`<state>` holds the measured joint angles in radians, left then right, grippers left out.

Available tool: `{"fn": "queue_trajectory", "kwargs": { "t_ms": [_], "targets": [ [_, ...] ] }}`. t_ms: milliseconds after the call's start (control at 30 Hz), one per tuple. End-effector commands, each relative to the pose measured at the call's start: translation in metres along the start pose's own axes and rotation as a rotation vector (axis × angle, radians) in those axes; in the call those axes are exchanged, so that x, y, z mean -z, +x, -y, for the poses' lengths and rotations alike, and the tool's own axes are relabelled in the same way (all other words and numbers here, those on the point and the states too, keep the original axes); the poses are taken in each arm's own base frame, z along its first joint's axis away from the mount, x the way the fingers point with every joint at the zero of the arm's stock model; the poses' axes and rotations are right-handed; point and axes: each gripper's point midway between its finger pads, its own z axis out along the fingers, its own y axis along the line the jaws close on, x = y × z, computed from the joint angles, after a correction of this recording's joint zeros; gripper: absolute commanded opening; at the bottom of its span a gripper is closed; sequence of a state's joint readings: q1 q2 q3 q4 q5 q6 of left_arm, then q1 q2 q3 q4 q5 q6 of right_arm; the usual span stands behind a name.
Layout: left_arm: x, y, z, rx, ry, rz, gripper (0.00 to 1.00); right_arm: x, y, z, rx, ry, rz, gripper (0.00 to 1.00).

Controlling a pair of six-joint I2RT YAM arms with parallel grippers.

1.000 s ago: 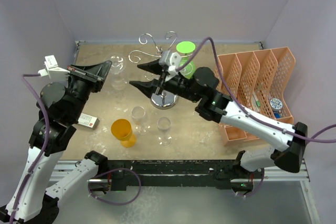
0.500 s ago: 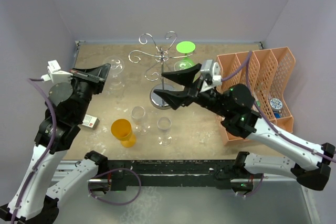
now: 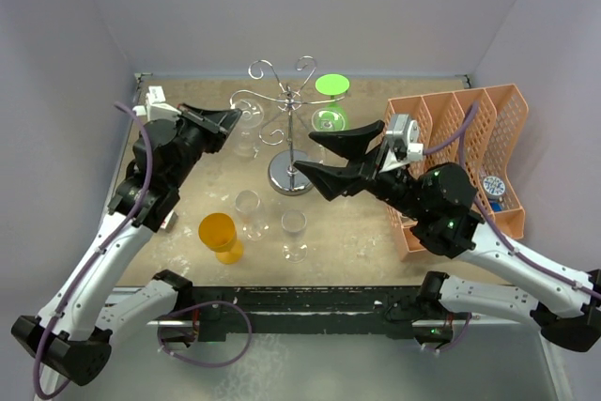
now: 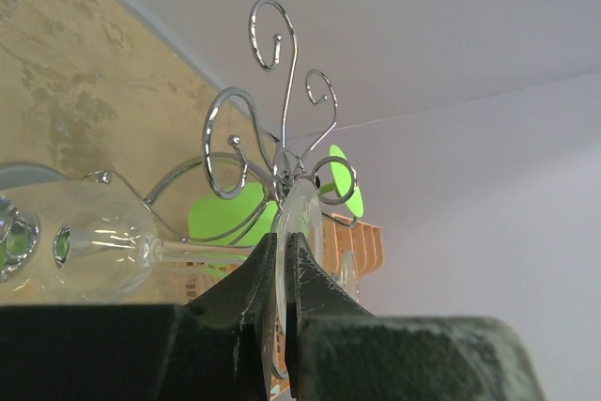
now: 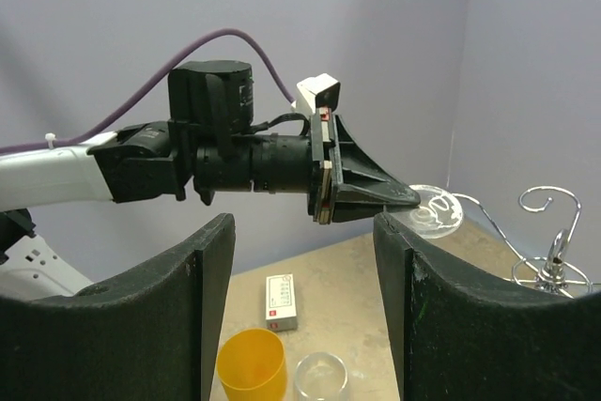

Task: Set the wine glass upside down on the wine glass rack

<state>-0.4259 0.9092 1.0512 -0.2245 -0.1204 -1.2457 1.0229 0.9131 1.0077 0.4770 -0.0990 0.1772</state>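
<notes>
My left gripper [image 3: 231,122] is shut on the round foot of a clear wine glass [image 3: 249,133], held upside down just left of the wine glass rack [image 3: 289,99]. In the left wrist view the gripper [image 4: 280,243] pinches the glass foot [image 4: 302,208], with the stem upright and the bowl [image 4: 101,251] below; the foot is close to the rack's scroll arms [image 4: 280,91]. A green wine glass [image 3: 331,100] hangs upside down on the rack's right side. My right gripper [image 3: 307,150] is open and empty, just right of the rack's chrome base [image 3: 291,178].
A yellow cup [image 3: 219,235] and two clear glasses [image 3: 248,206] [image 3: 294,227] stand in front of the rack. An orange lattice organiser [image 3: 460,152] fills the right side. A small white box [image 5: 282,300] lies at the left. Walls close off the back and sides.
My left arm has swung right, carrying the clear glass from the left side up to the rack. My right gripper has drawn back from the rack to the right, still open.
</notes>
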Motion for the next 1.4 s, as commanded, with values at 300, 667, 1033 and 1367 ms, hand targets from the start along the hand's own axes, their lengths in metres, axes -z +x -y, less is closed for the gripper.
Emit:
{"fn": "queue_trajectory", "kwargs": {
  "t_ms": [300, 667, 1033, 1367],
  "targets": [
    [-0.023, -0.01, 0.051, 0.004, 0.16, 0.023, 0.0, 0.008, -0.032, 0.002, 0.01, 0.029, 0.088, 0.63],
    [-0.039, -0.021, 0.054, -0.046, 0.131, 0.069, 0.0, 0.007, -0.039, -0.005, -0.004, -0.002, 0.108, 0.63],
    [-0.046, -0.035, 0.046, -0.057, 0.082, 0.136, 0.0, 0.011, -0.043, -0.008, -0.018, -0.014, 0.117, 0.63],
    [-0.049, -0.042, 0.043, -0.035, 0.083, 0.148, 0.0, 0.014, -0.049, -0.011, -0.019, -0.029, 0.128, 0.63]
  ]
}}
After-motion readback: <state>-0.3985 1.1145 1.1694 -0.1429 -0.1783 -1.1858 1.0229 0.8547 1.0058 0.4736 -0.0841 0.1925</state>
